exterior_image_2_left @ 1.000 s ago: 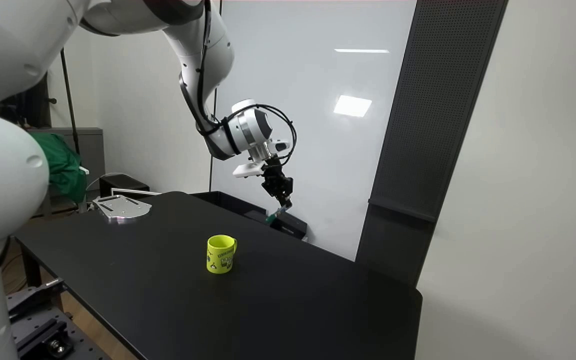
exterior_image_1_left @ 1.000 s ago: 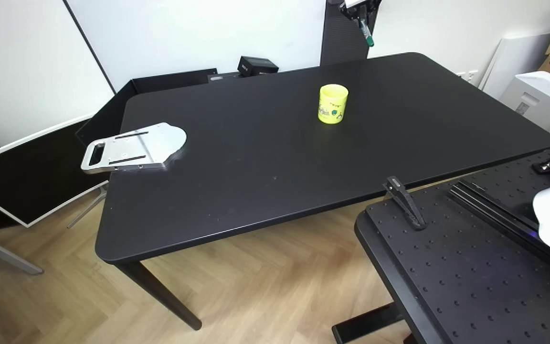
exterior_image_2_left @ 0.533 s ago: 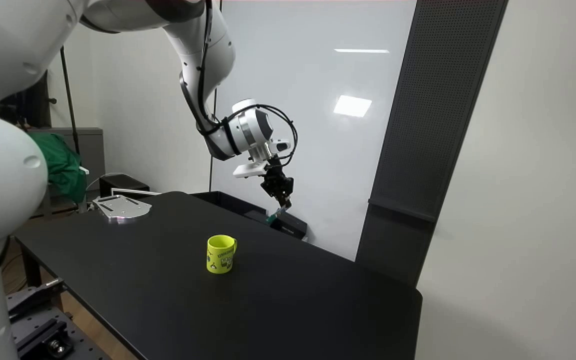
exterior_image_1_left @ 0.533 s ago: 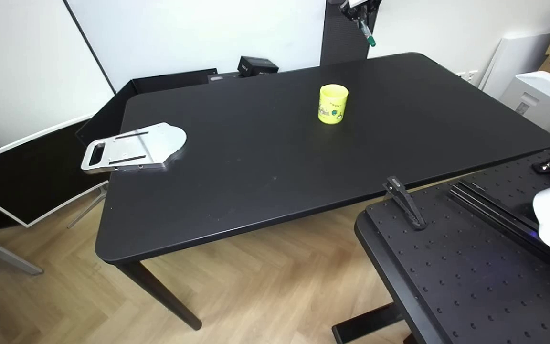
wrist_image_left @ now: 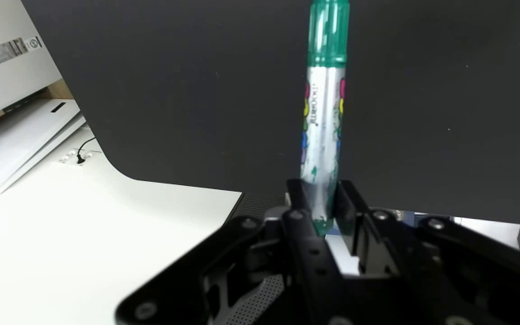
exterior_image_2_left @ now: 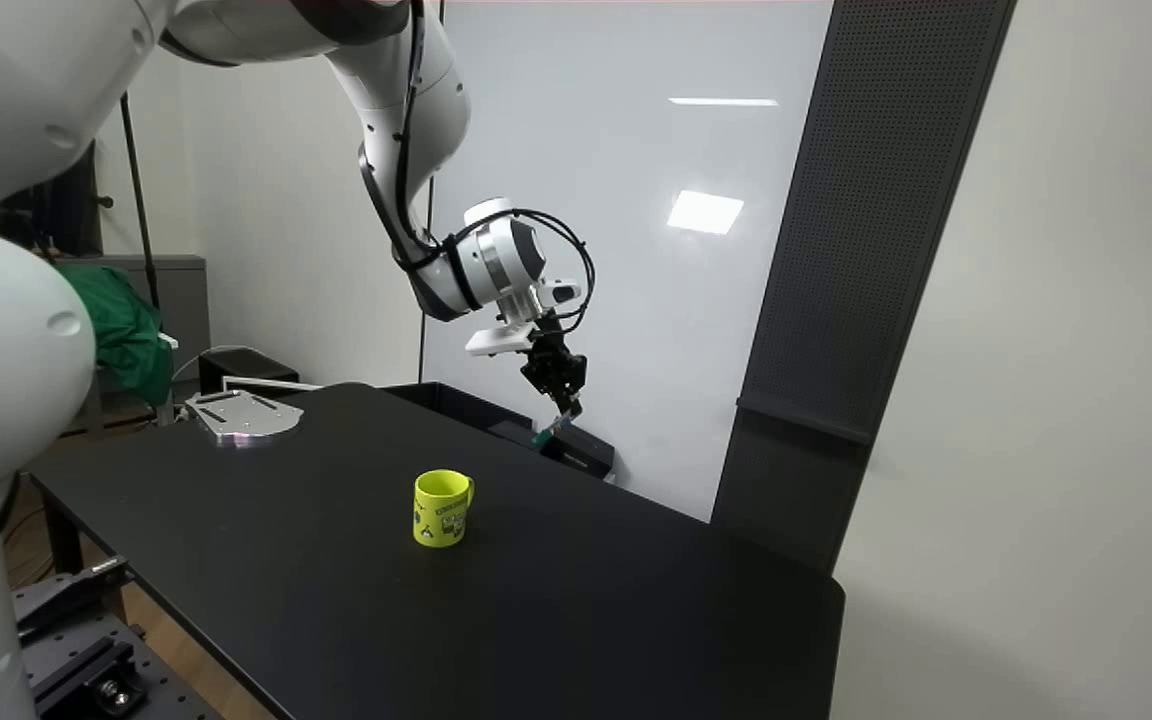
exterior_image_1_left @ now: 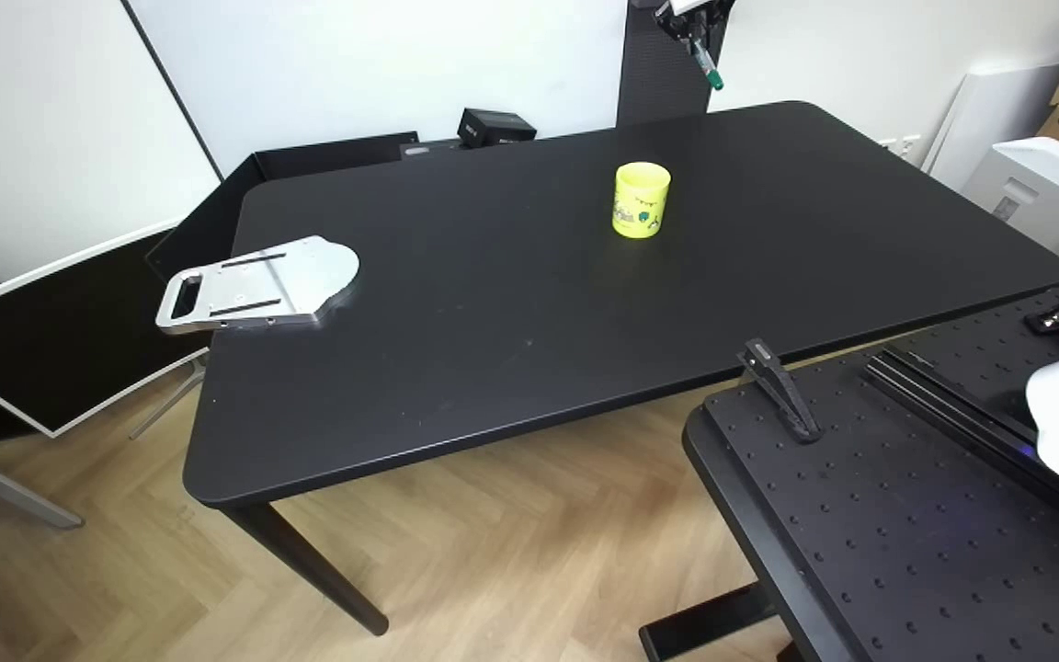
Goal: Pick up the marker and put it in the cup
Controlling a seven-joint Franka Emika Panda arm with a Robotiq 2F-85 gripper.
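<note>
The marker, white with a green cap, is pinched by its rear end between the fingers of my gripper. Its capped end points away from the fingers. In both exterior views the gripper holds the marker in the air with the cap tilted downward, apart from the cup. On the black table, the yellow cup stands upright. Its handle shows in an exterior view, where the cup sits nearer the camera than the gripper. The wrist view does not include the cup.
A flat metal plate with a handle overhangs one end of the black table. Behind the table are a dark box and a whiteboard. A perforated base table with a clamp adjoins the near side.
</note>
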